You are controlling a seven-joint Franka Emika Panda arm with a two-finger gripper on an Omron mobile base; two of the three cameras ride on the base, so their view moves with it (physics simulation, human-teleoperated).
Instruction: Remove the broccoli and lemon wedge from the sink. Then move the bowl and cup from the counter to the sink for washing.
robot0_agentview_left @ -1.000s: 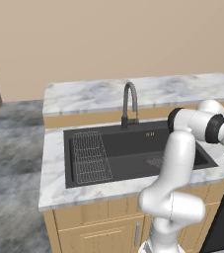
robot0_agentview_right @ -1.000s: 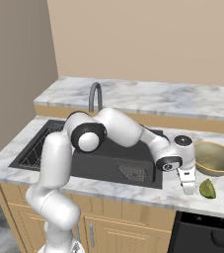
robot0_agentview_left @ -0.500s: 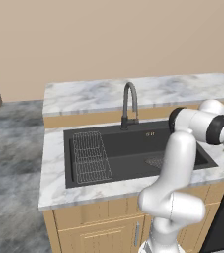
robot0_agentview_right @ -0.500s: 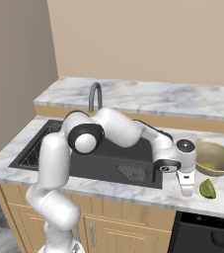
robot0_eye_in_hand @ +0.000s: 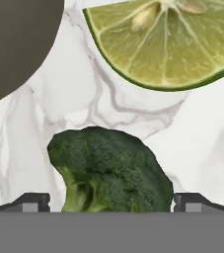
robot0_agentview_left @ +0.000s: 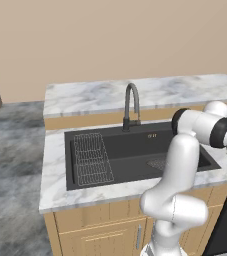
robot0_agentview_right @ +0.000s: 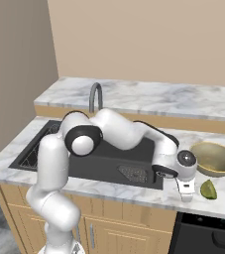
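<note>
We see our white, dark-jointed arm [robot0_agentview_right: 124,134] reaching out low to the right, wrist bent downward, with the two-finger gripper [robot0_agentview_right: 186,191] pointing straight down and its dark finger tips [robot0_eye_in_hand: 32,201] spread wide apart.

Even, bright rendered light; soft faint shadows; hand view slightly blurred.

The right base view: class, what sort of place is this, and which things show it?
A kitchen, rendered: a black sink with a curved faucet set in a marble counter over wooden cabinets.
</note>
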